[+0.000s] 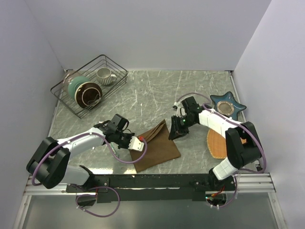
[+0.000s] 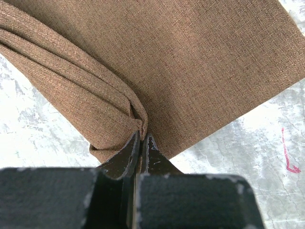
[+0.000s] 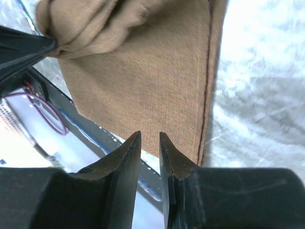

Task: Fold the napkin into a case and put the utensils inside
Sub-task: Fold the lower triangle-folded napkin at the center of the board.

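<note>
Left pincer [image 1: 137, 142] was clamped tight on a bunched fold at the napkin's [image 1: 159, 148] far-left corner. The brown cloth lay flat on the marbled tabletop [image 1: 143, 93], between both arms. Right pincer [image 1: 177, 132] was over its right edge, jaws a sliver apart, gripping nothing visible.

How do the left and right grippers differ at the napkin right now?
The left gripper is shut, pinching a bunched fold of the napkin; the right gripper shows a narrow gap between its fingers. The left sits at gathered folds, the right at a flat edge. Both are at the same cloth.
</note>
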{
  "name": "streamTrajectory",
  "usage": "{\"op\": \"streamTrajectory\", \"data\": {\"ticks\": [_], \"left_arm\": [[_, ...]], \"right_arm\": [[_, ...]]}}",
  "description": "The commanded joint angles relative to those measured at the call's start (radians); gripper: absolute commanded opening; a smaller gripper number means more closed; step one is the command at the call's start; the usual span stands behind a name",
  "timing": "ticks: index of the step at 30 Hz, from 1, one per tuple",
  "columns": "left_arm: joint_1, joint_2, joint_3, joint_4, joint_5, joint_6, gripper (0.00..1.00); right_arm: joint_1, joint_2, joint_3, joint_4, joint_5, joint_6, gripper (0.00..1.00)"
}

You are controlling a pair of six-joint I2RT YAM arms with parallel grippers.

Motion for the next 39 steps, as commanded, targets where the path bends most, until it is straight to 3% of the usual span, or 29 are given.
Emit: {"op": "streamTrajectory", "data": {"ticks": [1, 16, 24, 32, 39], "left_arm": [[-0.005, -0.02, 0.027, -0.013, 0.049, 0.001, 0.01], [-0.063, -0.107, 0.014, -0.045, 0.085, 0.022, 0.01], [-0.107, -0.122, -0.037, -0.117, 0.088, 0.132, 0.01], [-0.176, -0.132, -0.071, -0.111, 0.075, 0.133, 0.01], [-0.242, -0.095, -0.051, -0.091, 0.065, 0.045, 0.01]], "right_arm": [[0.005, 0.035, -0.032, 0.021, 0.002, 0.146, 0.29], [-0.001, 0.332, 0.026, 0.006, 0.101, 0.2, 0.25], [-0.006, 0.32, 0.013, 0.02, 0.129, 0.217, 0.24], [-0.006, 0.325, 0.009, 0.023, 0.153, 0.22, 0.24], [-0.004, 0.326, 0.005, 0.026, 0.164, 0.229, 0.24]]}}
